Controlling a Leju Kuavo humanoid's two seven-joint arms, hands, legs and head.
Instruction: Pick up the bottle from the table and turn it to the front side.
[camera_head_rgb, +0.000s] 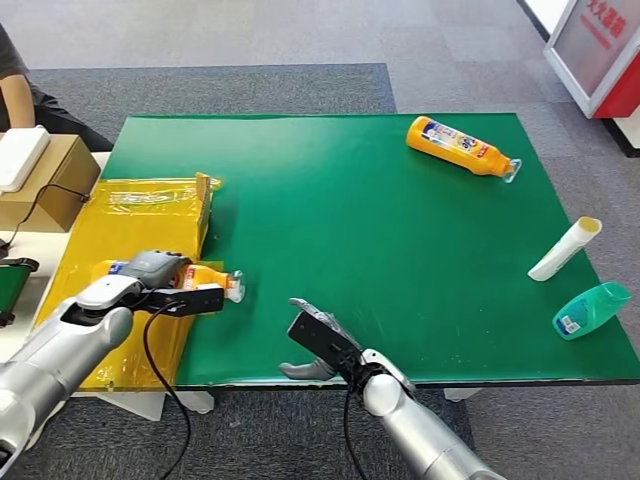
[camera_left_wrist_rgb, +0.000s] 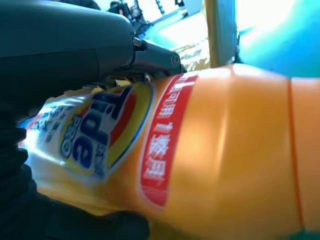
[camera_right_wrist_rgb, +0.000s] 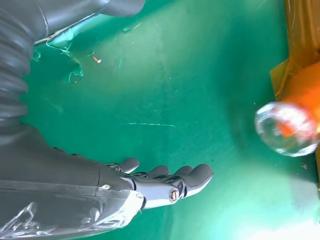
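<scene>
Slippage is the main risk here: the orange plastic detergent bottle with its clear cap is smooth and rounded, and the left robot hand wraps it around the labelled middle, so a twist to bring the front side round could let it roll in the grip or drop onto the green desk. A second risk, in my judgement, is the yellow taped cardboard box just beside the bottle; its raised flap could catch the bottle or the fingers as the wrist turns.

The bottle lies on its side at the near left edge of the desk, cap pointing toward the middle, half over the box's edge. In the left wrist view the fingers lie along the upper side of the bottle while the dark thumb curls beneath, so this robot hand is clasping it.

The right robot hand hovers near the desk's front edge, fingers stretched out flat and holding nothing, near the cap but apart from it.
</scene>
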